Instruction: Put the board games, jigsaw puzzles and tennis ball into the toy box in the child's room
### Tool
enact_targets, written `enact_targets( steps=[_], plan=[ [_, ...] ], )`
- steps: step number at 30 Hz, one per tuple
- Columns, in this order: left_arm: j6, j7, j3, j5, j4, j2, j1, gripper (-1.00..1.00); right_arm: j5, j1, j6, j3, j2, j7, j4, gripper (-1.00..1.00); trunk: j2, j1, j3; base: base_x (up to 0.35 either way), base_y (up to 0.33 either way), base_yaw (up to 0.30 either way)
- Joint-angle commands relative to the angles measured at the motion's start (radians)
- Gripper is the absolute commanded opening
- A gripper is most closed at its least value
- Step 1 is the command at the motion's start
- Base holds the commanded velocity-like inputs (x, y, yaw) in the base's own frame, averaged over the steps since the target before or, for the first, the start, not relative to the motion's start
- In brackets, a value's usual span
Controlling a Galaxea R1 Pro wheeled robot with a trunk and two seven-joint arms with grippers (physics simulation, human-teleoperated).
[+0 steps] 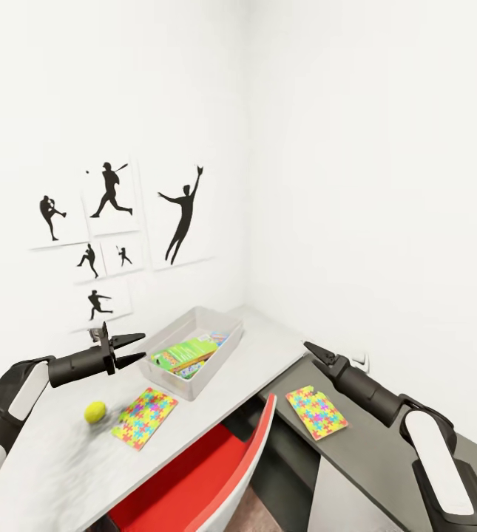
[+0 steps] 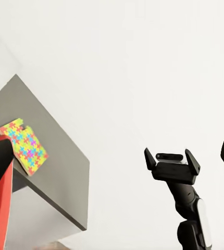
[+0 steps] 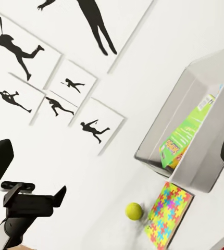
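Note:
The light grey toy box [image 1: 227, 347] stands on the white table [image 1: 61, 458] near the corner. A green board game [image 1: 185, 355] lies tilted inside it, with more colourful print beside it. A tennis ball [image 1: 95, 411] and a jigsaw puzzle [image 1: 145, 417] lie on the table in front of the box. A second jigsaw puzzle [image 1: 316, 411] lies on the lower dark grey side desk [image 1: 364, 458]. My left gripper [image 1: 131, 349] hovers open and empty left of the box, above the ball. My right gripper [image 1: 313, 353] hangs open and empty above the second puzzle. The bed is out of view.
A red chair [image 1: 216, 473] is tucked under the table between the two desks. White walls meet in a corner right behind the box. Black baseball silhouette pictures [image 1: 109, 222] hang on the left wall.

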Motion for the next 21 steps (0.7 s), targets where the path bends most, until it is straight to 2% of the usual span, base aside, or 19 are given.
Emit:
enact_targets(
  steps=[1, 21],
  plan=[
    [0.004, -0.003, 0.001, -0.002, 0.0, 0.0, 0.0, 1.0, 0.003, -0.001, 0.005, -0.001, 0.0, 0.005, 0.001, 1.0, -0.001, 0.0, 0.0, -0.021, 0.003, -0.22],
    [0.004, -0.003, 0.001, -0.002, 0.0, 0.0, 0.0, 1.0, 0.003, -0.001, 0.005, 0.0, 0.001, 0.005, 0.006, 1.0, -0.001, 0.0, 0.0, -0.002, 0.0, -0.254]
  ],
)
